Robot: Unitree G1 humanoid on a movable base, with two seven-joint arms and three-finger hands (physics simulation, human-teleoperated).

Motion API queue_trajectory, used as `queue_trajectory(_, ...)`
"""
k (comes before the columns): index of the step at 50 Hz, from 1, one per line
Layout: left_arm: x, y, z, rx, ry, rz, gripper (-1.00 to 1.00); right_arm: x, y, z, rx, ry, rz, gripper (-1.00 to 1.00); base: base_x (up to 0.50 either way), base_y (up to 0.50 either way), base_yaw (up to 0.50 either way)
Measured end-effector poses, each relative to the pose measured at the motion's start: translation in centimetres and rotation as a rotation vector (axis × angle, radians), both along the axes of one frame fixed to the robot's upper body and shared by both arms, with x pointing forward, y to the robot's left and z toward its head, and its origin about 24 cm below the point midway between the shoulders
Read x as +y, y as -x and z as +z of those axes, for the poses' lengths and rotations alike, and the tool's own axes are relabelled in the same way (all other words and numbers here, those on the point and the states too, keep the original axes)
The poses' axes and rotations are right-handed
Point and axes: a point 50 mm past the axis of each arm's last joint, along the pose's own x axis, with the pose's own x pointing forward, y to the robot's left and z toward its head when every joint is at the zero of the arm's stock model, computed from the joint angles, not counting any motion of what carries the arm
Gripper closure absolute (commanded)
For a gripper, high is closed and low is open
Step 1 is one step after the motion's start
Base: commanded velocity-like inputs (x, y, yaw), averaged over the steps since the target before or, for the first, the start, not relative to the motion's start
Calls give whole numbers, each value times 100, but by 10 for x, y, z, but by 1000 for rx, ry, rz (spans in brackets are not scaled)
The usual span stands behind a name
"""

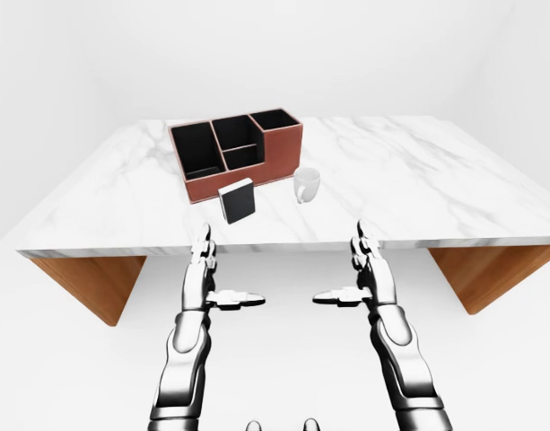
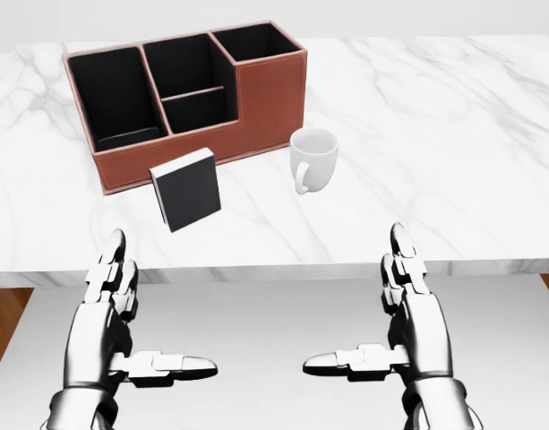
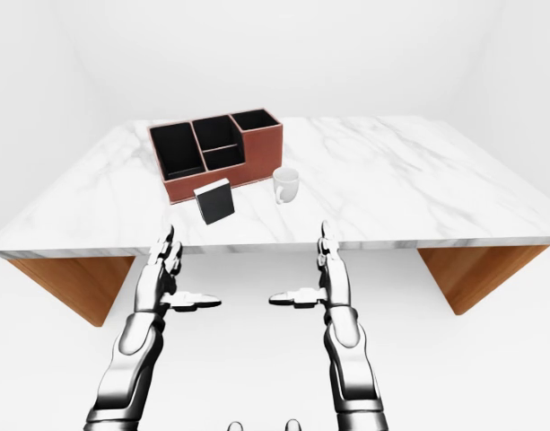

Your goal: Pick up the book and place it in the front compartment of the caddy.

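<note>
A white marble table carries a brown caddy with black compartments. The black book stands upright just below the caddy in the head view, a white mug to its right. Left hand and right hand hover open and empty below the table edge.
</note>
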Motion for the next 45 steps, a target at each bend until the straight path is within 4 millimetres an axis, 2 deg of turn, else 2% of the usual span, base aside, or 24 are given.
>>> queue_trajectory(19, 10, 2, 17, -25, 0, 8, -100, -8, 4, 13, -8, -4, -2, -100, 0, 0, 0)
queue_trajectory(38, 19, 10, 65, -232, -17, 18, -99, -14, 12, 58, -201, 19, -22, -100, 0, 0, 0)
queue_trajectory(45, 22, 13, 78, -290, -19, 22, -100, -15, 19, 75, -279, 19, -12, -100, 45, 0, 0)
